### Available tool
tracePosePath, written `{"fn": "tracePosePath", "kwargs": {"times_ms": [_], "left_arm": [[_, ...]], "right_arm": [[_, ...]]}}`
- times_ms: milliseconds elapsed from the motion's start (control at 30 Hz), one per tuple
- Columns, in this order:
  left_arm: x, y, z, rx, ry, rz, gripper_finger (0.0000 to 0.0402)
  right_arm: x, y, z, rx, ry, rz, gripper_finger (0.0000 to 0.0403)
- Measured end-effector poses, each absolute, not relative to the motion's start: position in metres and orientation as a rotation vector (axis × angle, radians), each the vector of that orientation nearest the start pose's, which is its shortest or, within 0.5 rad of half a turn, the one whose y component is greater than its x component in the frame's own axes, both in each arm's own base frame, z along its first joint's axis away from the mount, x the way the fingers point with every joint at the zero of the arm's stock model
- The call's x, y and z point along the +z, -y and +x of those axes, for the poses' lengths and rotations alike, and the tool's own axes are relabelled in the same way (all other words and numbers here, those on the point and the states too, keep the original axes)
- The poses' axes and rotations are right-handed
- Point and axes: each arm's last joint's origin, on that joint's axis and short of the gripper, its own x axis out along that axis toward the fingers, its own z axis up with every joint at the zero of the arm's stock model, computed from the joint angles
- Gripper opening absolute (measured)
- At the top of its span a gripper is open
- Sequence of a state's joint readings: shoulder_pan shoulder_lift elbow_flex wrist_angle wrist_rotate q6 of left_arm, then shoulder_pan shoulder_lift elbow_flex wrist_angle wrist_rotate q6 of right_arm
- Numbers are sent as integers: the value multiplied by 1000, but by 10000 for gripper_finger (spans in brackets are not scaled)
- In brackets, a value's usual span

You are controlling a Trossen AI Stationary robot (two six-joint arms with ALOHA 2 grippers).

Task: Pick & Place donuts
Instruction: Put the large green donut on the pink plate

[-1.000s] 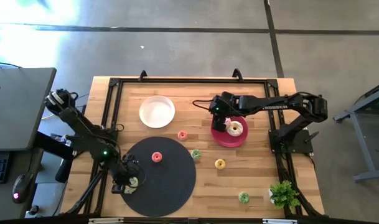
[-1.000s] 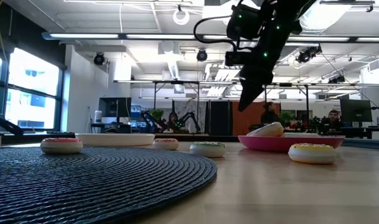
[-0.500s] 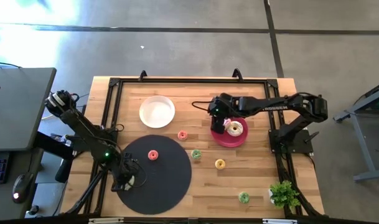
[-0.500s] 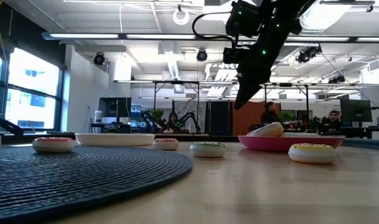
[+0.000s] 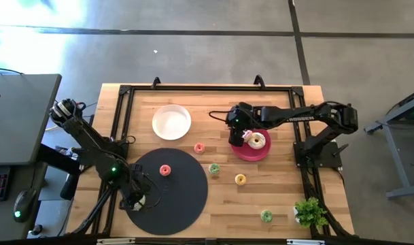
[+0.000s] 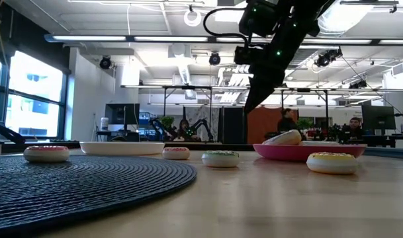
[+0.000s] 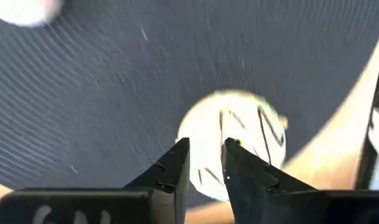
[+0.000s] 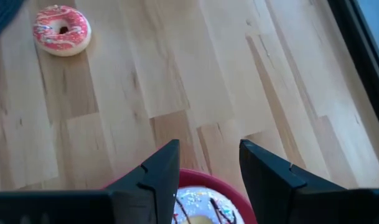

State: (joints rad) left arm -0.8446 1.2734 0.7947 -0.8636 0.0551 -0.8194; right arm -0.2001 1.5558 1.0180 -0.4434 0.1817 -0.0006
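Observation:
My left gripper [image 5: 137,201] is down at the left near edge of the black round mat [image 5: 186,204], shut on a white donut with dark stripes [image 7: 251,134]. A pink donut [image 5: 165,170] lies on the mat. Flat on the wood lie a pink donut [image 5: 199,147], a green one [image 5: 214,168], a yellow one [image 5: 240,179] and another green one [image 5: 266,216]. My right gripper [image 5: 236,134] hangs open over the left rim of the red plate [image 5: 261,157]. On that plate a white sprinkled donut [image 5: 257,140] rests tilted. My left gripper comes from above, pointing down, and its two fingers [image 7: 180,158] stand close together on the striped white donut's side [image 7: 208,134] nearest the wrist. The donut lies flat on the black mat [image 7: 114,93]. Whether a finger is in its hole is hidden by the fingers.
A white plate [image 5: 171,122] sits toward the far left of the table. A small green potted plant [image 5: 310,212] stands at the near right corner. Black rails frame the tabletop. Bare wood lies between the mat and the plant. People sit in the room beyond.
My left gripper has moved toward the table's left edge, and the black mat has slid left with it, carrying the pink donut along. My right gripper has drifted a little toward the left and up, away from the donut on the red plate.

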Motion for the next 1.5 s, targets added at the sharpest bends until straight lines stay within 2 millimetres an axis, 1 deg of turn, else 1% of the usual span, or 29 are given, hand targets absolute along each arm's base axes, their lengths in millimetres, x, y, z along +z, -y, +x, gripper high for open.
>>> {"fn": "tracePosePath", "kwargs": {"times_ms": [100, 367, 467, 533, 600, 667, 733, 867, 900, 933, 1000, 1067, 1133, 1200, 1300, 1400, 1500], "left_arm": [[193, 161, 138, -201, -1532, -139, 112], [171, 168, 144, -157, -1604, -61, 194], [164, 172, 148, -157, -1610, -59, 210], [160, 175, 150, -186, -1606, -57, 211], [158, 178, 151, -229, -1615, -59, 198], [159, 178, 151, -241, -1617, -54, 169], [159, 177, 151, -234, -1611, -40, 127], [164, 174, 150, -227, -1586, -14, 27], [169, 173, 150, -227, -1580, -16, 16], [175, 173, 152, -228, -1569, -31, 14], [189, 172, 162, -230, -1534, -71, 22], [205, 165, 169, -206, -1507, -74, 25], [225, 158, 179, -213, -1448, -56, 21], [240, 146, 194, -201, -1377, -17, 13], [256, 122, 221, -127, -1238, 46, 6], [264, 92, 254, -51, -1062, 18, 6], [263, 60, 286, -4, -901, -12, 12]], "right_arm": [[213, 67, 304, -343, -986, 13, 156], [213, 67, 304, -342, -986, 13, 156], [213, 67, 304, -343, -985, 16, 155], [213, 67, 304, -343, -986, 15, 156], [213, 67, 304, -343, -986, 15, 156], [213, 67, 304, -344, -985, 16, 155], [214, 67, 304, -341, -985, 18, 155], [214, 65, 304, -327, -983, 19, 155], [216, 63, 304, -327, -980, 10, 153], [218, 61, 303, -323, -973, -2, 150], [226, 54, 301, -297, -948, -32, 141], [239, 46, 298, -281, -925, -50, 132], [256, 38, 292, -273, -913, -62, 122], [277, 30, 285, -269, -906, -72, 114], [305, 17, 269, -265, -921, -76, 104], [323, 7, 249, -255, -984, -29, 99], [330, 1, 227, -310, -1093, 85, 99]]}}
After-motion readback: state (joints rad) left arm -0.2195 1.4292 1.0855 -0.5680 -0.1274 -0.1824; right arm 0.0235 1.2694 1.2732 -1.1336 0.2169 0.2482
